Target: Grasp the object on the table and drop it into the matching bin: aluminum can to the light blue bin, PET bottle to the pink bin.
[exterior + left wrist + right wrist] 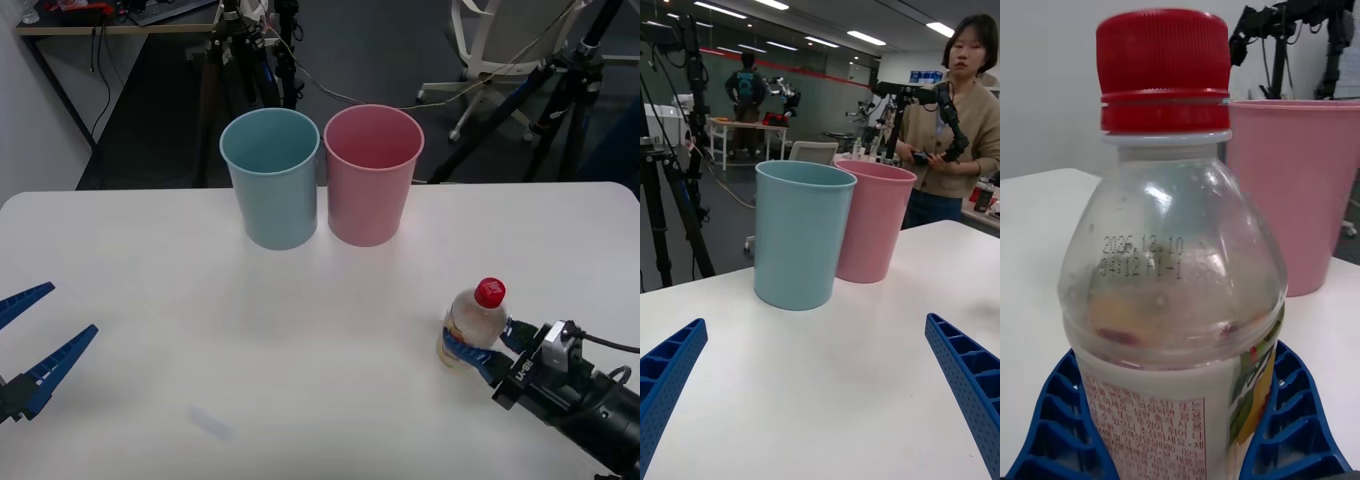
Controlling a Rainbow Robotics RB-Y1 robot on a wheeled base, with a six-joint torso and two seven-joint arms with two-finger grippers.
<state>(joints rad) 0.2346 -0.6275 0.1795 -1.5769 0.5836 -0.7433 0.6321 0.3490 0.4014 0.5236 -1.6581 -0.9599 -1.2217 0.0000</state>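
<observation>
The PET bottle [474, 322], small and clear with a red cap and an orange-yellow label, is held upright above the white table [200, 330] at the front right. My right gripper [478, 340] is shut on its lower body, a blue ribbed finger pressed against each side [1056, 420]. The bottle [1172, 255] rises close in the right wrist view, with the pink bin [1300, 187] behind it. At the table's far middle the pink bin [372, 190] stands right of the light blue bin [272, 190]. My left gripper [72, 310] rests open at the front left.
In the left wrist view the light blue bin [799, 232] and pink bin [871, 225] touch side by side beyond the open left gripper [814, 322]. Tripods [560, 90] and an office chair [500, 40] stand past the table's far edge.
</observation>
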